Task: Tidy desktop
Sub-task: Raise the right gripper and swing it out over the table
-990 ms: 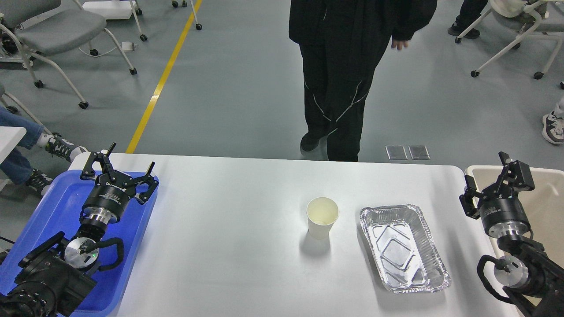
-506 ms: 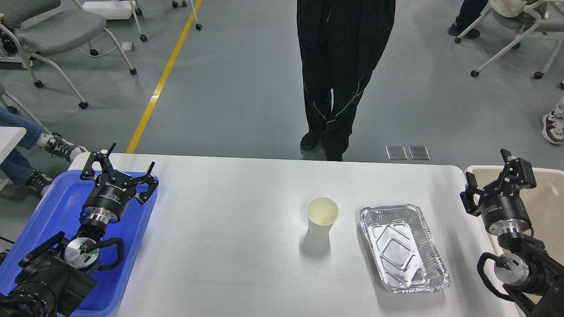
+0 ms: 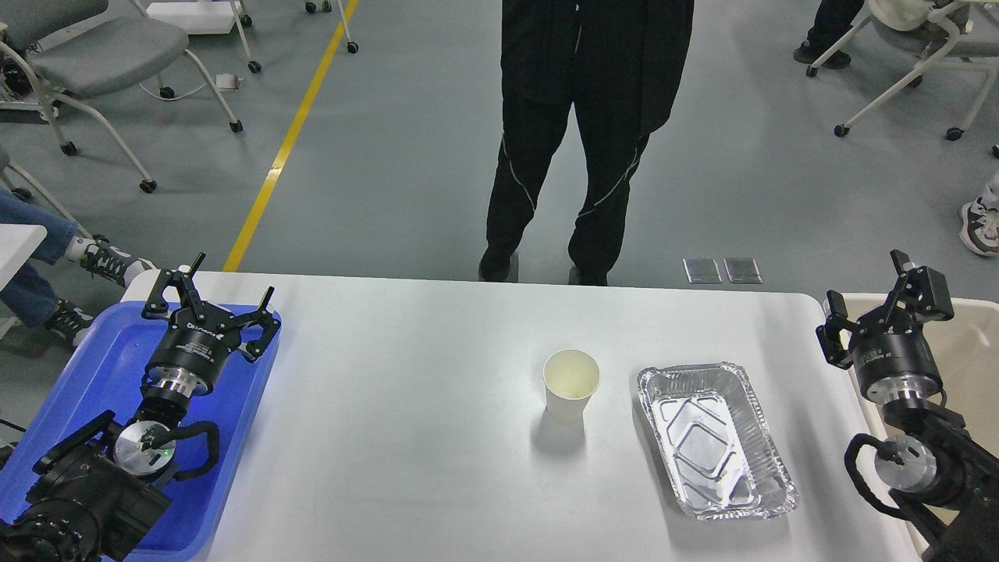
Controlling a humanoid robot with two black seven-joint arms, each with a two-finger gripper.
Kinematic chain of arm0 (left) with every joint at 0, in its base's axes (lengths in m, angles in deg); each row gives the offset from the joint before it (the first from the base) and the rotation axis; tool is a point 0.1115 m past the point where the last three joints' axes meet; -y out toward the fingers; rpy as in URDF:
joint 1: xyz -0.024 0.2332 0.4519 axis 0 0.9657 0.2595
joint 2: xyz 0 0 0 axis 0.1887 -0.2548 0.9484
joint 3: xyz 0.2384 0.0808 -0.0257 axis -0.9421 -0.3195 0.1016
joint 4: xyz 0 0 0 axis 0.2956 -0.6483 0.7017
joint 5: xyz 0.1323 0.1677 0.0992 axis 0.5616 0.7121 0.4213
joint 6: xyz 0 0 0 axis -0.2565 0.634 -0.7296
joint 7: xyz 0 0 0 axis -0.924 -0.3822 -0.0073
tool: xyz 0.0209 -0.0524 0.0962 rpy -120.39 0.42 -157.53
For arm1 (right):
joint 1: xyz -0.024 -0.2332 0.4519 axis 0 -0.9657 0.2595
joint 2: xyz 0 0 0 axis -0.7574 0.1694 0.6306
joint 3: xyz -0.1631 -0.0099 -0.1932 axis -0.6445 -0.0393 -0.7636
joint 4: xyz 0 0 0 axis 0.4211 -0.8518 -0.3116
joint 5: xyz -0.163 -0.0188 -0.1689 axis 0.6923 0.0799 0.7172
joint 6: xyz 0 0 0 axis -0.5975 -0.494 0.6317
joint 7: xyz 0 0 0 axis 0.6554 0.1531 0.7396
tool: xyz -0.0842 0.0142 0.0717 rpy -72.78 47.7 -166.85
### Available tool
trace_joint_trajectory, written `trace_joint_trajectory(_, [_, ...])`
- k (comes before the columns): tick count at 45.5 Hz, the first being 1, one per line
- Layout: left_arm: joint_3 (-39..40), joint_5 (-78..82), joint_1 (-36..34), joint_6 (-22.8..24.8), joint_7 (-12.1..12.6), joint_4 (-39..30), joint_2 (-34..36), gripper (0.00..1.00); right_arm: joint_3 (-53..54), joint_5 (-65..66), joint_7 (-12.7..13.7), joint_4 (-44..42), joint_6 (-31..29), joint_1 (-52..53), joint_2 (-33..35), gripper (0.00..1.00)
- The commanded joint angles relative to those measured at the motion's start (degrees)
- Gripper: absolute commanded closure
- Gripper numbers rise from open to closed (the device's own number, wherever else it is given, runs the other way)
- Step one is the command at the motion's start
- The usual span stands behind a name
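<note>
The white desktop (image 3: 406,437) fills the lower half of the head view. An upright white paper cup (image 3: 571,385) stands right of its middle. An empty silver foil tray (image 3: 714,438) lies just right of the cup. My left gripper (image 3: 211,293) is open and empty above the far end of the blue plastic tray (image 3: 94,375) at the left edge. My right gripper (image 3: 882,304) is open and empty at the table's right edge, over the rim of the beige bin (image 3: 964,351).
A person in black (image 3: 585,133) stands close behind the table's far edge. Rolling chairs stand at the far left (image 3: 86,55) and far right (image 3: 921,47). A yellow floor line (image 3: 289,133) runs behind the table. Another person's legs (image 3: 47,273) show at the left.
My right gripper has barely moved. The person behind the table has stepped left. My left arm, the cup and the foil tray have not moved.
</note>
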Motion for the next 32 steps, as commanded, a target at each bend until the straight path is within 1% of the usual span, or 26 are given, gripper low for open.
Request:
trace_joint_trajectory(1, [0.0,0.0,0.0,0.0,0.0,0.0,0.0,0.0,0.2,-0.4,0.0,-0.3,0.7,1.4,0.9,0.0])
trace_joint_trajectory(9, [0.0,0.0,0.0,0.0,0.0,0.0,0.0,0.0,-0.9,-0.3,0.1,-0.4,1.2,4.0,3.1,0.0])
trace_joint_trajectory(13, [0.0,0.0,0.0,0.0,0.0,0.0,0.0,0.0,-1.5,0.1,0.6,-0.4,1.2,6.0,5.3,0.0])
trace_joint_trajectory(16, [0.0,0.0,0.0,0.0,0.0,0.0,0.0,0.0,-4.3,0.5,0.7,-0.5,1.3,7.8,7.1,0.0])
trace_joint_trajectory(20, [0.0,0.0,0.0,0.0,0.0,0.0,0.0,0.0,-12.8,0.5,0.8,-0.8,1.6,12.1,9.8,0.0])
trace_joint_trajectory(26, [0.0,0.0,0.0,0.0,0.0,0.0,0.0,0.0,-31.2,0.2,1.5,-0.9,2.4,21.3,12.9,0.0])
trace_joint_trajectory(27, [0.0,0.0,0.0,0.0,0.0,-0.1,0.0,0.0,-35.0,0.1,1.8,-0.9,2.6,23.4,13.5,0.0])
trace_joint_trajectory(32, [0.0,0.0,0.0,0.0,0.0,0.0,0.0,0.0,-47.8,0.1,3.8,-0.8,2.7,30.4,15.2,0.0])
